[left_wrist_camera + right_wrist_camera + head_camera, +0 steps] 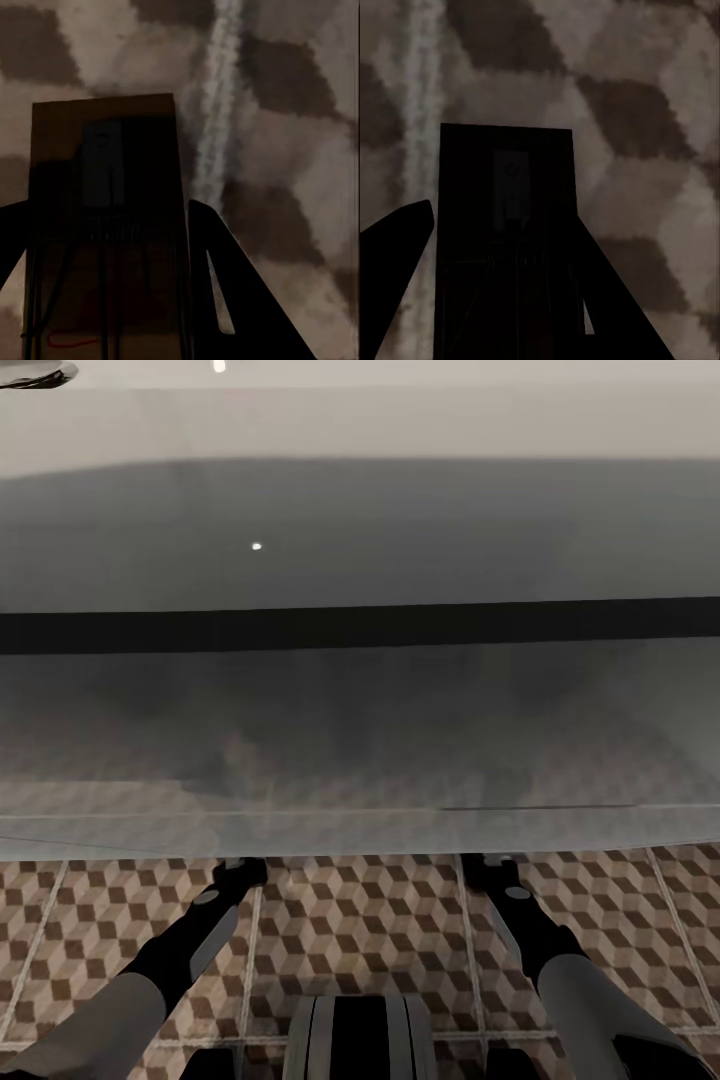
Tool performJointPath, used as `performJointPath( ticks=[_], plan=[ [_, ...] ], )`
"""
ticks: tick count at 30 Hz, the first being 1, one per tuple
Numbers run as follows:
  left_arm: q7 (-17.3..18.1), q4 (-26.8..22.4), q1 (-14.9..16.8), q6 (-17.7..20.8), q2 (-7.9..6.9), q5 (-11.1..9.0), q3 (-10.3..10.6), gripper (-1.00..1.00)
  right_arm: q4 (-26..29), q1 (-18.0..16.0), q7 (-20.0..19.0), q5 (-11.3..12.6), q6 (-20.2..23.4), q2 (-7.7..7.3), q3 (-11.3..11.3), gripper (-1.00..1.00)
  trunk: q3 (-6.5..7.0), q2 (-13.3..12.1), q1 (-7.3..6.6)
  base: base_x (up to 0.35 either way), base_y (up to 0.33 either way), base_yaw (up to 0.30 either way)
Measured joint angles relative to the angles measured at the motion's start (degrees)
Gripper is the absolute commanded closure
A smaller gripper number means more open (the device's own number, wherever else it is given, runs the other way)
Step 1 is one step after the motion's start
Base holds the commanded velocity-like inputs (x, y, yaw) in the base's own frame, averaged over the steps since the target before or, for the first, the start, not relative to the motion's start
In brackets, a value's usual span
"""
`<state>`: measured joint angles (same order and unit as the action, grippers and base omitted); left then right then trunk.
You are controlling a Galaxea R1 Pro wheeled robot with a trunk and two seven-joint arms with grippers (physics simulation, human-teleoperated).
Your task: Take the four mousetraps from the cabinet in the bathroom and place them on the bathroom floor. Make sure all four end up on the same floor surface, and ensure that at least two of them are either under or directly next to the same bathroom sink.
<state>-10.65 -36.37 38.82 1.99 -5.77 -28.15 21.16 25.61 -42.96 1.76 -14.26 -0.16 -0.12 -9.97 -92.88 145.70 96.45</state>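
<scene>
In the left wrist view a mousetrap [105, 225] sits between the two dark fingers [247, 300] of the left gripper [105, 300], a flat wooden board with a dark plate and wire parts, one short edge pointing away from the camera. The fingers flank its long edges closely, clenched on the board as far as the view tells. Past its far edge lies the bathroom floor [300, 150], cube-patterned, with a pale grout line running just beside the board's corner.

The right wrist view shows a second mousetrap [510, 225], deep in shadow, framed the same way by the right gripper [510, 315], whose fingers [394, 255] grasp its sides; floor tiles spread beyond it on all sides.

From the head view both arms reach forward and down, their ends passing under the rounded lower edge of the glossy white sink [360, 740], which spans the whole width. Between the arms the tiled floor [360, 920] lies open up to that edge.
</scene>
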Motion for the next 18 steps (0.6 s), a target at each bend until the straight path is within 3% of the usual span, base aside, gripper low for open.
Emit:
performJointPath(
  ticks=[18],
  plan=[
    [-0.2,-1.6,0.0,0.4,0.19,0.1,0.0,1.0,1.4,-1.6,0.0,0.0,-0.2,-0.01,-0.1,1.0,0.0,0.0,0.0,0.0,0.0,0.0]
  ],
)
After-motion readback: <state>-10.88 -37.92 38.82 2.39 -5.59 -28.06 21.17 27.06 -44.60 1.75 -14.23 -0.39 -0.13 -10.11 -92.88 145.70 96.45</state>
